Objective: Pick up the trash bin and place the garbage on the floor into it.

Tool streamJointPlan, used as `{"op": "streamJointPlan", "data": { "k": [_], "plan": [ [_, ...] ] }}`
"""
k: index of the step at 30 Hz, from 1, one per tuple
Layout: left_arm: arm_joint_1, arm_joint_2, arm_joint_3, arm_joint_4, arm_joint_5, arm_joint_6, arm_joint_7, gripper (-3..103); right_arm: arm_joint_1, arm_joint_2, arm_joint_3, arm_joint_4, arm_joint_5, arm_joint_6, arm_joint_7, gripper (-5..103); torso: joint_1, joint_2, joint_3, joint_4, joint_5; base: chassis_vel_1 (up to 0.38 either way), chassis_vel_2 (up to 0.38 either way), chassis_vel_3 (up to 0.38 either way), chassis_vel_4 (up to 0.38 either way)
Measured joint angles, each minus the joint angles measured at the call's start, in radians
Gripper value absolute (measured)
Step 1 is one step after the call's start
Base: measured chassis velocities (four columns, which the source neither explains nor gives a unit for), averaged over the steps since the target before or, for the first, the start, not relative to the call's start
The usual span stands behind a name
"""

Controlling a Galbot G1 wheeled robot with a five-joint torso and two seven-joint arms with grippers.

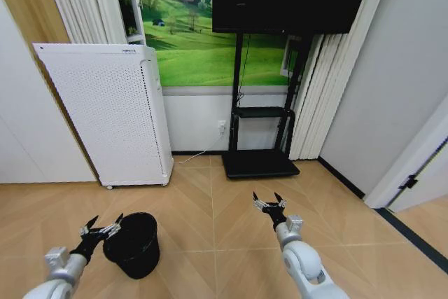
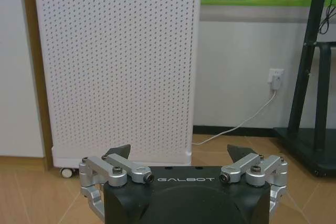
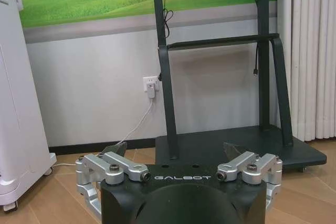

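Trash bin (image 1: 133, 244) sat on the floor (image 1: 224, 201), just beside the left tool (image 1: 103, 228), fingers spread. Right tool (image 1: 269, 202) also released, well apart. Looked light, stiff mesh; rim the best hold.

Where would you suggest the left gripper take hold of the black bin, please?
Probably at the rim of the bin, on the side nearest the left gripper. The bin stands upright on the floor with its mouth open upward, and its wall tapers toward the base, so a side grip could slip. Coming from above, one finger inside and one outside the thin rim looks safest. The gripper is open beside it.
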Motion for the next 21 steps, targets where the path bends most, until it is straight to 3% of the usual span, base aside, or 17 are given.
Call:
{"op": "streamJointPlan", "data": {
  "k": [1,3,6,8,9,21],
  "plan": [
    [0.000,0.000,0.000,0.000,0.000,0.000,0.000,100,0.000,0.000,0.000,0.000,0.000,0.000,0.000,100,0.000,0.000,0.000,0.0000,0.0000,0.000,0.000,0.000,0.000],
    [-0.025,0.002,0.032,-0.051,0.000,0.057,-0.045,100,-0.006,0.016,0.008,-0.005,-0.013,0.004,-0.001,100,0.000,0.000,0.000,-0.0001,-0.0002,0.000,0.000,0.000,0.000],
    [-0.030,0.002,0.041,-0.065,0.001,0.074,-0.058,100,-0.007,0.022,0.012,-0.005,-0.015,0.004,-0.001,100,0.000,0.000,0.000,-0.0001,0.0000,0.000,0.000,0.000,0.000],
    [-0.045,0.024,0.090,-0.119,0.017,0.147,-0.080,100,-0.004,0.046,0.044,-0.009,-0.026,0.005,-0.001,100,0.000,0.003,0.003,0.0000,0.0001,0.000,0.000,0.000,0.000],
    [-0.051,0.035,0.105,-0.125,0.017,0.157,-0.078,100,-0.003,0.048,0.056,-0.009,-0.029,0.007,-0.002,100,0.001,0.007,0.006,0.0000,-0.0001,0.000,0.000,0.000,0.000],
    [-0.071,0.059,0.147,-0.135,0.017,0.157,-0.086,100,-0.007,0.047,0.082,-0.005,-0.036,0.016,-0.008,100,0.006,0.044,0.038,0.0000,0.0000,0.000,0.000,0.000,0.000]
  ]
}}
